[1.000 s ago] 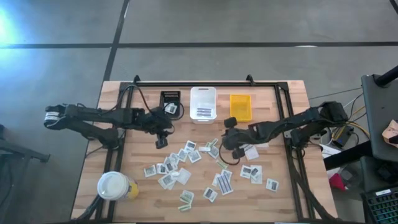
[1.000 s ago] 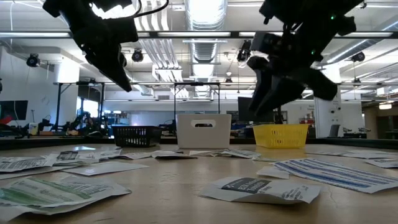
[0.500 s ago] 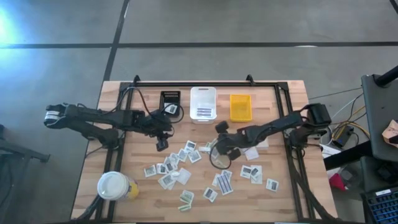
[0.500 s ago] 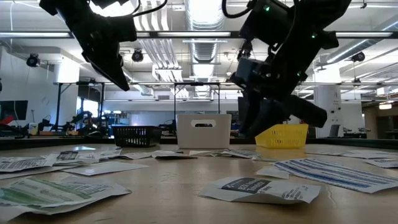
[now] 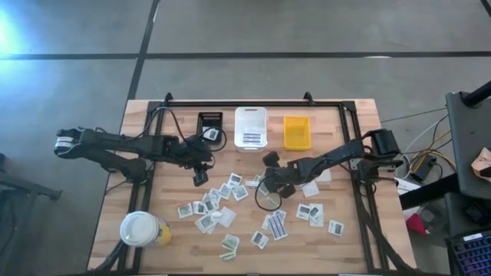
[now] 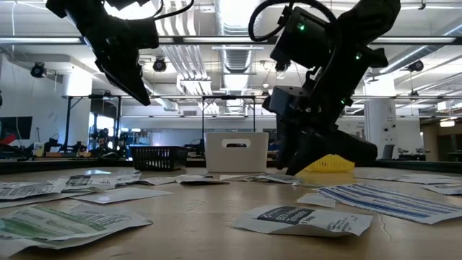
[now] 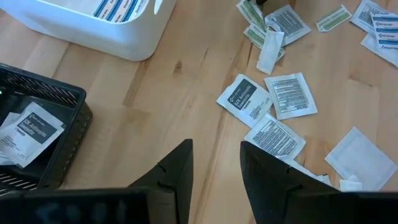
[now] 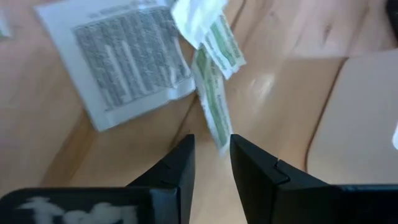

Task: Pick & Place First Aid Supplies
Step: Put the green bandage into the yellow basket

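Note:
Many small flat packets (image 5: pixel 230 203) lie scattered on the wooden table: white squares with dark print, blue-striped ones and narrow pale green strips. My right gripper (image 5: pixel 270 182) is open and low over the table's middle. In the right wrist view its fingers (image 8: pixel 211 155) stand just short of a pale green strip (image 8: pixel 212 115) and a white printed square (image 8: pixel 127 59). My left gripper (image 5: pixel 201 175) is open, holds nothing and hovers high (image 6: pixel 133 79) near the black bin. In the left wrist view, bare wood shows between its fingers (image 7: pixel 216 168).
Three bins stand along the far edge: black (image 5: pixel 209 123) with a white packet inside (image 7: pixel 28 127), white (image 5: pixel 251 126) with blue-striped packets, yellow (image 5: pixel 297 132). A white-lidded cup (image 5: pixel 142 228) stands at the near left corner. A black frame rail (image 5: pixel 253 102) runs along the far side.
My right gripper has moved almost straight down, over the packets at the table's middle. The packets have stayed put.

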Controlling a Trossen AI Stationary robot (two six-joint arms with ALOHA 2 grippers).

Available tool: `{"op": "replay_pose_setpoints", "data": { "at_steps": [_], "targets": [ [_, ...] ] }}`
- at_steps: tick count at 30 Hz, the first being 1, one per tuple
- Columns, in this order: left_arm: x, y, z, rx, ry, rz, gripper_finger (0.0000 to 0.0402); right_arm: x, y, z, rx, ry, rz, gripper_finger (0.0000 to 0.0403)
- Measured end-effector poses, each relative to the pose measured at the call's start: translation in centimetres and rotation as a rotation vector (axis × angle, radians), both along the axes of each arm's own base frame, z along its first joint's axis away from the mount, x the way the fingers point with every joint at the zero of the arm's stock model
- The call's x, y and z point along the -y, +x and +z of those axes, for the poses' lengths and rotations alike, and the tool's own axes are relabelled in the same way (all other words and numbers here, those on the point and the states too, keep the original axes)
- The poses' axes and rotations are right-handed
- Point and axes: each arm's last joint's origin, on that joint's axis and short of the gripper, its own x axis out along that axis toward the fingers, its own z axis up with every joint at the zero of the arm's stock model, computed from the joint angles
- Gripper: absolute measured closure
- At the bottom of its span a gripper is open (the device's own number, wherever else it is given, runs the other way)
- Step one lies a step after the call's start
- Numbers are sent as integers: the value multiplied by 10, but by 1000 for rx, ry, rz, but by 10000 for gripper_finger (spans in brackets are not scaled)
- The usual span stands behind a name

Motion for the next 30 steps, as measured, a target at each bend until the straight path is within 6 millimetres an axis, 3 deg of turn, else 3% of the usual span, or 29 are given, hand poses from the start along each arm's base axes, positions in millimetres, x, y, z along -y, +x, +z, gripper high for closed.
{"op": "replay_pose_setpoints", "data": {
  "at_steps": [12,22,30],
  "targets": [
    [0,0,0,-1,8,0,278,4,4,-7,7,-3,-21,325],
    [0,0,0,0,9,2,278,4,3,-7,11,10,-40,391],
    [0,0,0,-1,10,0,278,5,-4,-3,-16,25,-95,394]
  ]
}}
